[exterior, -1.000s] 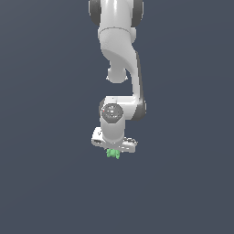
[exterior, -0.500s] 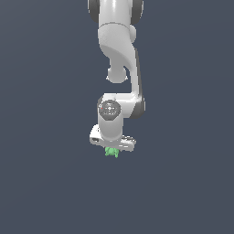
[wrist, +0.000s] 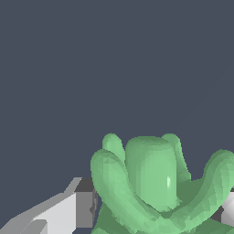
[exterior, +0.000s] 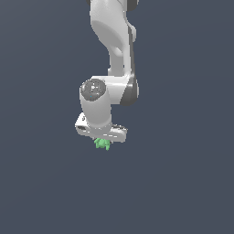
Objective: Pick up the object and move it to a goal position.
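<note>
The object (exterior: 103,144) is a small bright green lumpy thing with short knobby lobes. In the exterior view it hangs just under my white gripper (exterior: 102,142), below the wrist and hand. In the wrist view the object (wrist: 155,183) fills the lower middle, wedged between the two fingers (wrist: 68,210), one grey-white finger on each side of it. The gripper is shut on the object and holds it up off the dark floor. The fingertips themselves are hidden by the hand in the exterior view.
The white arm (exterior: 114,50) comes down from the top of the exterior view. Around and under the gripper there is only a plain dark grey-blue ground (exterior: 183,183); no other object, container or marker shows.
The arm has carried the object slightly toward the exterior view's left and a little higher. The grip on the object is unchanged.
</note>
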`<action>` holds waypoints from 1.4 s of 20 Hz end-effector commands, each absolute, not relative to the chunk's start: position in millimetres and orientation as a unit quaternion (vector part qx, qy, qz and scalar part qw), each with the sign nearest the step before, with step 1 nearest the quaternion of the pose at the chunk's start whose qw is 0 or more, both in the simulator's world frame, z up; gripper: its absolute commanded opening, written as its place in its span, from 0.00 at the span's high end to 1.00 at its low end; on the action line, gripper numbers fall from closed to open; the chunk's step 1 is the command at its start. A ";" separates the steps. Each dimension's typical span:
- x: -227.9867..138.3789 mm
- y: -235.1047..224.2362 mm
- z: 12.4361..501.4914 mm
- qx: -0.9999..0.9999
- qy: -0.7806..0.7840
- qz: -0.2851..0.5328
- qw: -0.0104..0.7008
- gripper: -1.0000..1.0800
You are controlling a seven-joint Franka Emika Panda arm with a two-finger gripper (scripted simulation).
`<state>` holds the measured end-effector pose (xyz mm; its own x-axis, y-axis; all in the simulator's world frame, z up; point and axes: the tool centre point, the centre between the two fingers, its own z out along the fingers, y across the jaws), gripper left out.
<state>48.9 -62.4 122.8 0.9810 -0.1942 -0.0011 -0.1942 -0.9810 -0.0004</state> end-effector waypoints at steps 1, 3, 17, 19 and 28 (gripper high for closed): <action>45.4 -77.7 149.7 -0.995 0.098 0.000 0.000 1.00; 42.7 -90.1 171.5 -0.995 0.098 0.000 0.001 1.00; 28.0 -173.1 317.1 -0.995 0.098 0.000 0.001 1.00; 27.0 -182.0 332.9 -0.995 0.098 0.000 0.000 1.00; 25.8 -206.3 374.1 -0.995 0.098 0.000 0.000 1.00</action>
